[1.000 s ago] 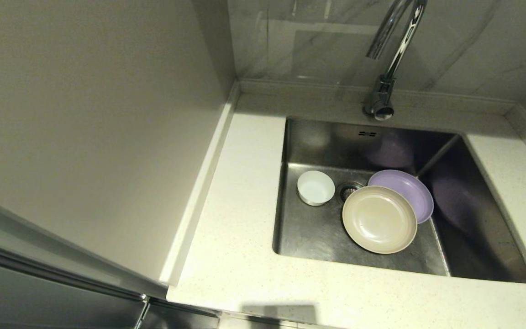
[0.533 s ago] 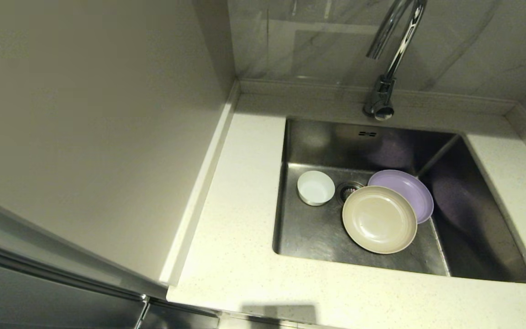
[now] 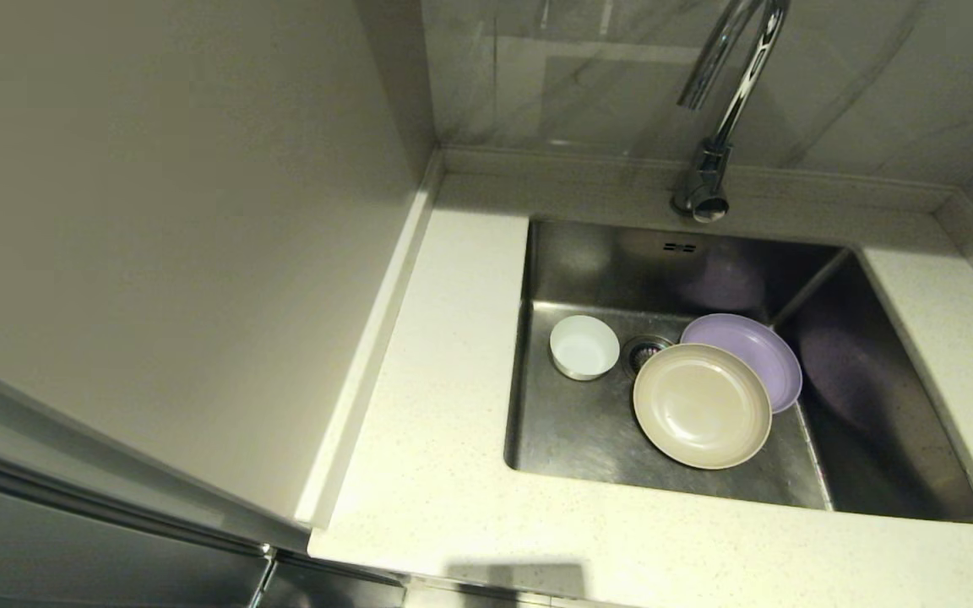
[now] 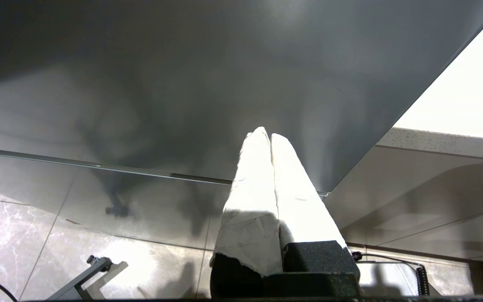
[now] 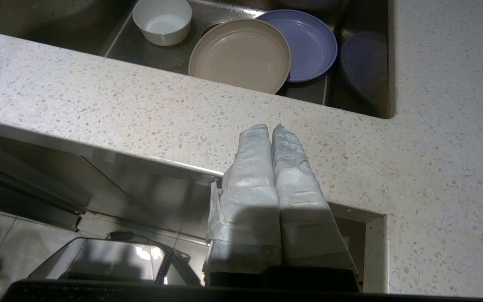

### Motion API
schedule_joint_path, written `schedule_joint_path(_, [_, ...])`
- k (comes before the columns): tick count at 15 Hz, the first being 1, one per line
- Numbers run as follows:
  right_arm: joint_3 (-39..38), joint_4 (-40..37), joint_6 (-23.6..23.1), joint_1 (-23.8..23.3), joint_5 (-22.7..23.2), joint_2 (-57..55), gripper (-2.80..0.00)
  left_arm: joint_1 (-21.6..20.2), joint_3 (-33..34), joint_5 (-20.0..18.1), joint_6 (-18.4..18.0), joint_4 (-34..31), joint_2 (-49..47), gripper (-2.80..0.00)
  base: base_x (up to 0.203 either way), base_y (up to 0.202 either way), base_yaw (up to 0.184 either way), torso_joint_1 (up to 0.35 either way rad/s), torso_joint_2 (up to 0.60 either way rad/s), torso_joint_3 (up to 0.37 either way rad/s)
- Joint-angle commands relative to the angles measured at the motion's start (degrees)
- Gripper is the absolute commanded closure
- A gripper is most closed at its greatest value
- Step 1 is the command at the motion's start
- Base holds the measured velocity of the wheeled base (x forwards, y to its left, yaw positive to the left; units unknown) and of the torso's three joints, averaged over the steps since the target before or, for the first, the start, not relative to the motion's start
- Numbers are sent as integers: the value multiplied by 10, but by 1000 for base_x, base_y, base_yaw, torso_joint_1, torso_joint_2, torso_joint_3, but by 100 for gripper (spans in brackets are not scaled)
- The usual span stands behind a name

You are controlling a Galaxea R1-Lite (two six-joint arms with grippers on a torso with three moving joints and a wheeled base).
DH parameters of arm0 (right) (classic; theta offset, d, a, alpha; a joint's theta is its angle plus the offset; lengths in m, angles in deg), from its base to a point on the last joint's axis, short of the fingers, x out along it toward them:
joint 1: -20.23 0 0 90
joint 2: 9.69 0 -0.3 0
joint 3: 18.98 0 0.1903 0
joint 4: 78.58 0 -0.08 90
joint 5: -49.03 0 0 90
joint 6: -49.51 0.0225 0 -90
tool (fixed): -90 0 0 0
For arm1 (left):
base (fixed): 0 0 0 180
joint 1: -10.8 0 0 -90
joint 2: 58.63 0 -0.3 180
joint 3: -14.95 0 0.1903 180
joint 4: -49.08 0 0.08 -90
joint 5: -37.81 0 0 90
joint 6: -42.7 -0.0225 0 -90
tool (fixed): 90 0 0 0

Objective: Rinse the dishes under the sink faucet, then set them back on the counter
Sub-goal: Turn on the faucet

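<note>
All three dishes are sitting on the floor of the sink (image 3: 588,431), none of them yet on the worktop (image 3: 444,473). The small white bowl (image 3: 584,346) is standing upright toward the sink's left wall, just beside the round drain strainer (image 3: 643,350). On the strainer's other side the beige plate (image 3: 702,405) is lying partly on top of the lilac plate (image 3: 761,346), covering its near edge; the lilac one is reaching toward the sink's far right corner, and from here I cannot tell whether it is lying flat or tilting against the wall. The chrome faucet (image 3: 719,110) is rising from the worktop's back edge behind the sink, its spout arching overhead, with no water showing.

My arms are not appearing from the head camera. I am holding my right gripper (image 5: 271,128) low in front of the worktop's front edge, its white-wrapped fingers pressed together with nothing between them, pointing toward the sink. My left gripper (image 4: 266,134) is parked further left, in front of a dark cabinet panel (image 4: 183,84), its wrapped fingers likewise closed tight and empty.
</note>
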Motion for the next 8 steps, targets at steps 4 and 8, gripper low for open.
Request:
schedule_joint_path(4, [0,0,0,0,0,0,0,0,0,0,0,0,1,0,0,0,0,0,0,0])
schedule_joint_path(8, [0,0,0,0,0,0,0,0,0,0,0,0,1,0,0,0,0,0,0,0])
